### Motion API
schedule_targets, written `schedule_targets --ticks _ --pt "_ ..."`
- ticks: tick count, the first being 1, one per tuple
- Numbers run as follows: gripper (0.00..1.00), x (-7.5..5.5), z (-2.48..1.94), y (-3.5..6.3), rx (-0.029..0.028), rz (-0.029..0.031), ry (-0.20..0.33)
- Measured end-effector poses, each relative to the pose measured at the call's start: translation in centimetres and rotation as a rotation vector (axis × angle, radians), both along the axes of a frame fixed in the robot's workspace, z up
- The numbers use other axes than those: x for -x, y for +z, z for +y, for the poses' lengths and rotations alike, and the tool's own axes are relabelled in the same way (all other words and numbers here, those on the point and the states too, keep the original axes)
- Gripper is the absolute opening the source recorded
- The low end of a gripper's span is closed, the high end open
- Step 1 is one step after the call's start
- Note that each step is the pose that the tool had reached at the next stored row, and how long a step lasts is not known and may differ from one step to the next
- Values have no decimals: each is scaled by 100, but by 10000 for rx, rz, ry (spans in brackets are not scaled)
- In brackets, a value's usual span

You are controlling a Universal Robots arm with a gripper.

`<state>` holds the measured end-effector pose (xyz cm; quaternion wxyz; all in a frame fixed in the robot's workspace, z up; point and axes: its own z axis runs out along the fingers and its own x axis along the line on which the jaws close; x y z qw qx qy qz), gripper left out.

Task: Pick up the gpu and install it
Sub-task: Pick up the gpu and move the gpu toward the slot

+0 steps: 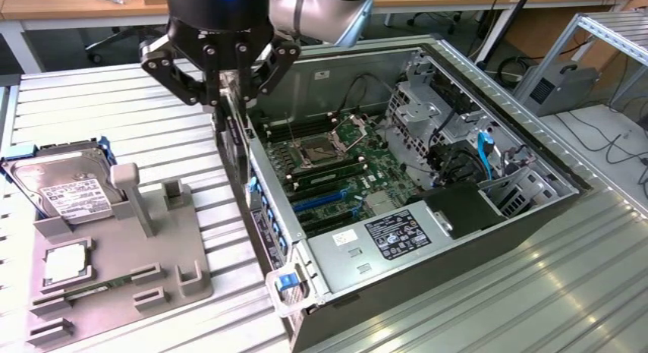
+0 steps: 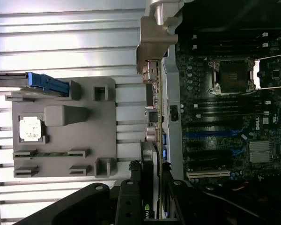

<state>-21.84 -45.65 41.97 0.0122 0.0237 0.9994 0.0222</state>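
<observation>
1. Pincer (image 1: pixel 229 93) hangs over the rear wall (image 1: pixel 265 239) of the open computer case (image 1: pixel 547 167). Its 2 fingers (image 2: pixel 127 202) are drawn close together and clamped on the gpu (image 2: pixel 149 174), 1 on each flat face.
2. Lifted clear of the slatted table (image 1: pixel 102 102), the gpu stands on edge just beside the rear wall's outer side, between the case and the grey holder (image 1: pixel 121 250).
3. In the wrist view its thin edge runs in line with the rear wall. That sets the long axis square to the blue slot (image 2: pixel 215 134) and the white slot (image 2: pixel 210 174) on the motherboard (image 2: pixel 267 112).
4. The dark body sits in the fingers, with a small green logo on the edge next to them. The pale bracket end (image 2: pixel 154 51) points away from the fingers, toward the end of the case that has the processor socket (image 2: pixel 232 75).
5. In the exterior view the card shows as 1 narrow strip under the fingers, its flat faces turned to that view's left and right. I cannot tell whether the long axis lies level or drops toward the table.
6. The gpu is apart from the motherboard and not seated in any slot.
7. On the holder, 2 U-shaped cradles (image 2: pixel 100 92) stand open. A hard drive (image 1: pixel 61 190), a processor chip (image 2: pixel 30 129) and a green memory stick (image 2: pixel 47 153) sit in their places.
</observation>
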Motion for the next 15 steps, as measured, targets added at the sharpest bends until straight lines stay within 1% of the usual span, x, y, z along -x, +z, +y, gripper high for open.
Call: schedule_targets --ticks 15 --pt "27 -618 0 0 -3 0 9"
